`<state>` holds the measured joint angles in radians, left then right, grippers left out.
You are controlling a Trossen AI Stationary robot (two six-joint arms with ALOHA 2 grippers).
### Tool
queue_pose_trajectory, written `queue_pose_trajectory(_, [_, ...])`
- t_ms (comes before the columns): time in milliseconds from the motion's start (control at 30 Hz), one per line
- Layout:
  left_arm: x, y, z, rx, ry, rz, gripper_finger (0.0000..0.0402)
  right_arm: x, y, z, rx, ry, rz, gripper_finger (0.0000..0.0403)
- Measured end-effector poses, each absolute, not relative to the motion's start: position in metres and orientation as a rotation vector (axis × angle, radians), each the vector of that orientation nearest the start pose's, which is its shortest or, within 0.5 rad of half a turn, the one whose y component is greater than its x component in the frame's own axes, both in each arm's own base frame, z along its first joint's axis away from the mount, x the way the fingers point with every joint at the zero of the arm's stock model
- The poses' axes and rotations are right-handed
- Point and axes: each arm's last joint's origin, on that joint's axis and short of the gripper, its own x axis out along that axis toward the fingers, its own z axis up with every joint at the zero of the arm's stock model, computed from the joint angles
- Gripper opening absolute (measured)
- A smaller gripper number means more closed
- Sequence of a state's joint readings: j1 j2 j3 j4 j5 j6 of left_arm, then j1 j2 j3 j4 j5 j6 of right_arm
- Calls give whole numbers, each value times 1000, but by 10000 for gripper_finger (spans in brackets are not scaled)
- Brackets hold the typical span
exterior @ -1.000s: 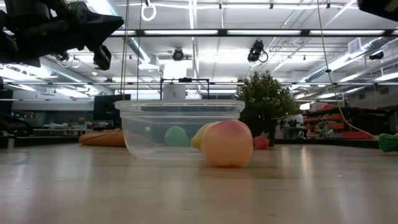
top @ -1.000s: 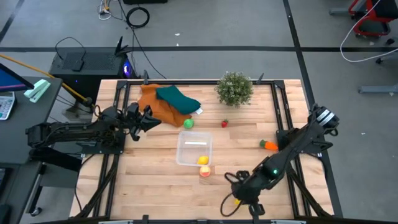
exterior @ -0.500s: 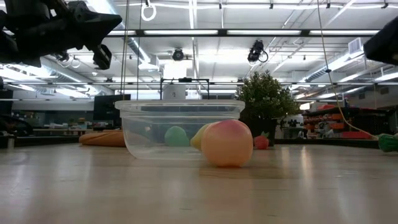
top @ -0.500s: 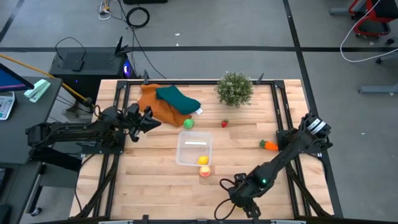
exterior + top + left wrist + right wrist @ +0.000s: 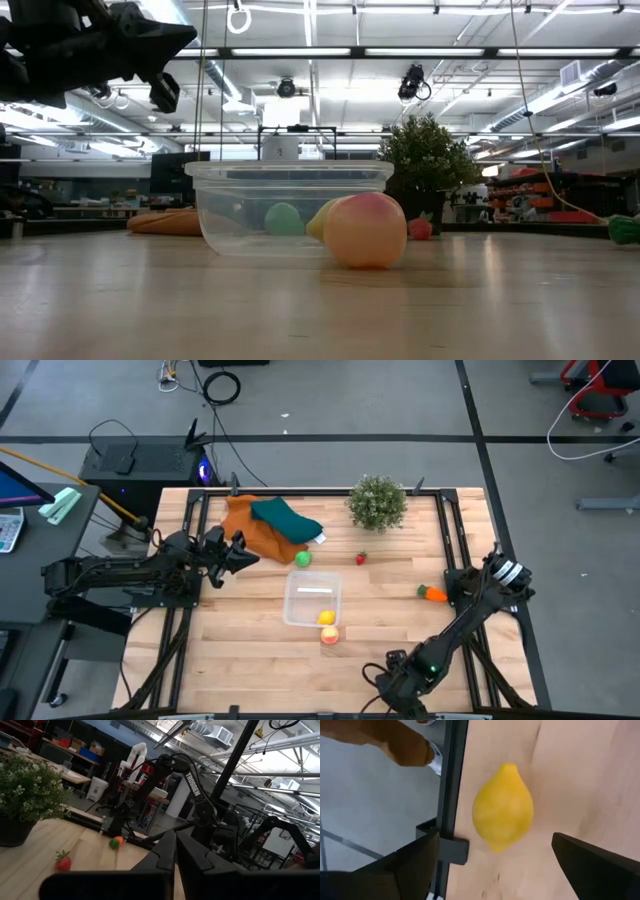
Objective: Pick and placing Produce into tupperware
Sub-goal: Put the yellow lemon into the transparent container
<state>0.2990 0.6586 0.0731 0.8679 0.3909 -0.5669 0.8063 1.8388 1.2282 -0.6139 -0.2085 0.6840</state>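
One clear tub point(image 5: 312, 599), six pieces of toy produce — green point(image 5: 303, 559), strawberry point(image 5: 362, 558), carrot point(image 5: 433, 593), yellow point(image 5: 327, 618), peach point(image 5: 330, 636), lemon point(image 5: 503, 807) — two cloths, orange point(image 5: 255, 533) and teal point(image 5: 287, 520), one potted plant point(image 5: 378, 503), two arms.

Both arms are dark, nearly black, built from slim tubular links and blocky joint housings. The right arm point(image 5: 470, 622) carries a small green light on its forearm and a white-and-black banded joint by its base. White "TROSSEN" lettering marks its link in the left wrist view. The left arm point(image 5: 130, 572) is matte black throughout.
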Motion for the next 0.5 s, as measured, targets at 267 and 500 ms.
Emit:
queue_pose_trajectory(267, [137, 31, 205, -471, -224, -161, 10, 247, 268, 160, 153, 1404, 338, 347])
queue_pose_trajectory(500, [137, 31, 204, -496, -208, -159, 15, 253, 270, 150, 178, 1406, 322, 320])
